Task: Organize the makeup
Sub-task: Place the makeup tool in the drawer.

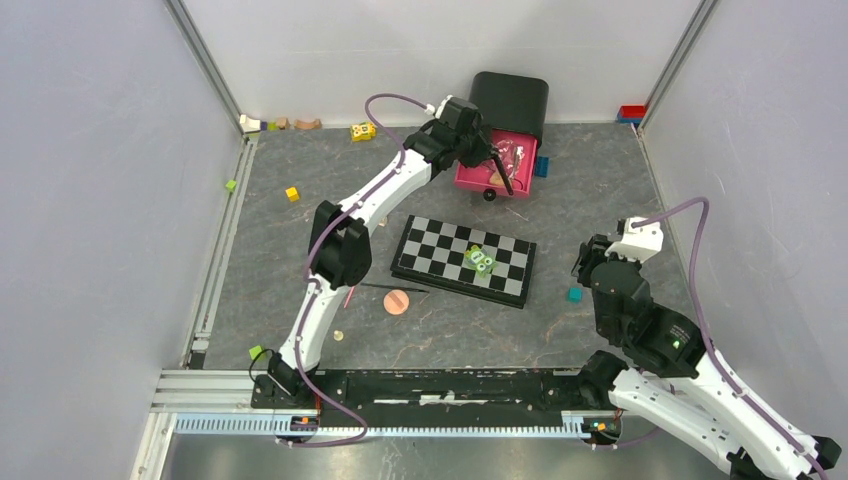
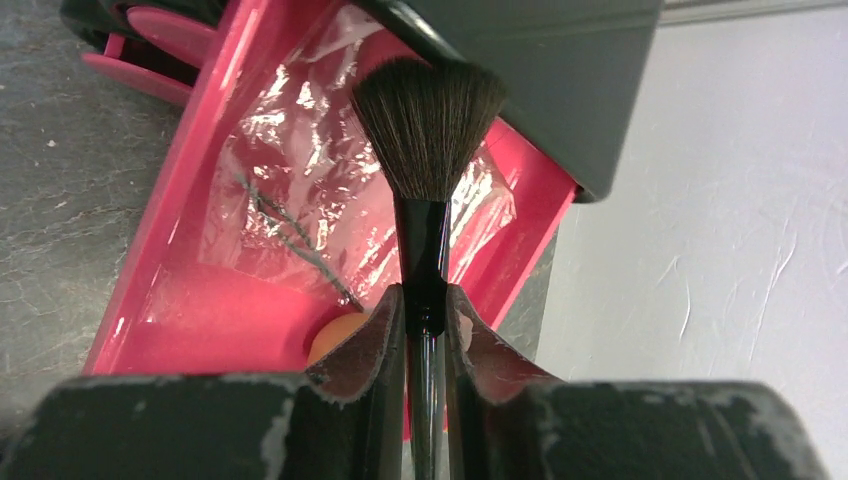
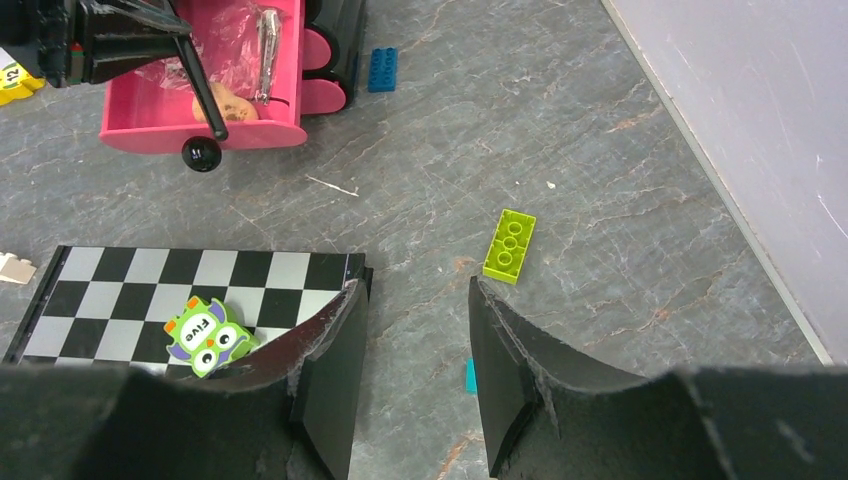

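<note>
Brush [image 2: 425,215], black and long-handled, is clamped by its handle in the left claw [image 2: 425,300]. The fingers press on both sides of the stem just below the ferrule. In the left wrist view its long axis runs from 6 to 12 o'clock, with the fanned dark bristles at 12. The bristles sit over the inside of the pink tray [image 2: 150,300], above a crinkled clear bag [image 2: 300,150] and just under the edge of the black lid [image 2: 560,80].

In the right wrist view the handle slants down toward 5 o'clock. Its plain tip is at about the tray's near rim, so the tail probably has to clear that rim before the brush can go fully inside.

The left arm is on the job. The right claw [image 3: 416,290] is well apart, at about 4 o'clock from the tray, with its fingers apart and holding nothing. It hovers over the worktop [image 3: 620,150] at the board [image 3: 150,290] edge.

A peach puff [image 1: 397,301] lies on the worktop at 7 o'clock from the board.

Readable writing: "Five" on a green owl block [image 3: 207,338]. The brush shows no brand or label.
</note>
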`<state>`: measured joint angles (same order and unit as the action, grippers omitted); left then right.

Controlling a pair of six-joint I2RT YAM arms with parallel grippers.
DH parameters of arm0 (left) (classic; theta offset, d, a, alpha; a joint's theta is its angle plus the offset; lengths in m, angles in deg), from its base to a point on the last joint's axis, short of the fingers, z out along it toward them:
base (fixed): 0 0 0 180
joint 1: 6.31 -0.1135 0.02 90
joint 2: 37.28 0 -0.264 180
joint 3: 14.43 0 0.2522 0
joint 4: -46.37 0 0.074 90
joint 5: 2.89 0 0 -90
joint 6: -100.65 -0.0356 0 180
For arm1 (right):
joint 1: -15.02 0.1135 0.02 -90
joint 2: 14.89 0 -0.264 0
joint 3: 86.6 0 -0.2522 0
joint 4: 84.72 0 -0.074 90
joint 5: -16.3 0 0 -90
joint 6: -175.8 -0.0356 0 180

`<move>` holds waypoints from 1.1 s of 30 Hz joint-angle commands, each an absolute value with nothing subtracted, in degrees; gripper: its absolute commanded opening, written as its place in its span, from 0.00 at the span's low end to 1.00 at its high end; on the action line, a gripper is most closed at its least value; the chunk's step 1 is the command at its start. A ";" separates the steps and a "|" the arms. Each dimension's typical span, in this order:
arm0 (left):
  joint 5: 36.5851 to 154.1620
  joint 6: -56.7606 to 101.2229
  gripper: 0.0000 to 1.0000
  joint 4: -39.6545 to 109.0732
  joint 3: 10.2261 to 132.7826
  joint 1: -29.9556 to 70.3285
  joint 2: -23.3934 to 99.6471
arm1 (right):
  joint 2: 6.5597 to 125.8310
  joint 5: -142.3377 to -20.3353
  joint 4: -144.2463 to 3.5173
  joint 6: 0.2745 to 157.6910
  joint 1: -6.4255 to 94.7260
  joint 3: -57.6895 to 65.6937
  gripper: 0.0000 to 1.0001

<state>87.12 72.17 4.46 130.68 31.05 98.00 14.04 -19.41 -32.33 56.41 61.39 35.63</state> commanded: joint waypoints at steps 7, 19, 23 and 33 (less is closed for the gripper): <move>81.79 82.27 0.02 10.71 130.45 31.31 99.06 | 13.29 -17.35 -32.66 55.43 61.34 35.69 0.48; 81.49 84.98 0.02 12.81 131.96 31.31 103.12 | 12.97 -16.85 -32.64 55.83 61.33 35.84 0.48; 82.07 85.05 0.02 13.63 133.58 31.31 104.72 | 12.92 -16.60 -32.79 56.37 61.32 35.95 0.48; 83.10 84.79 0.27 14.26 134.87 31.31 106.07 | 13.04 -17.27 -33.13 56.66 61.34 35.87 0.48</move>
<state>83.01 82.92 12.31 132.19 31.10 104.91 13.39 -18.15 -32.31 56.67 61.39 35.63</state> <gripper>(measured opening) 0.230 0.478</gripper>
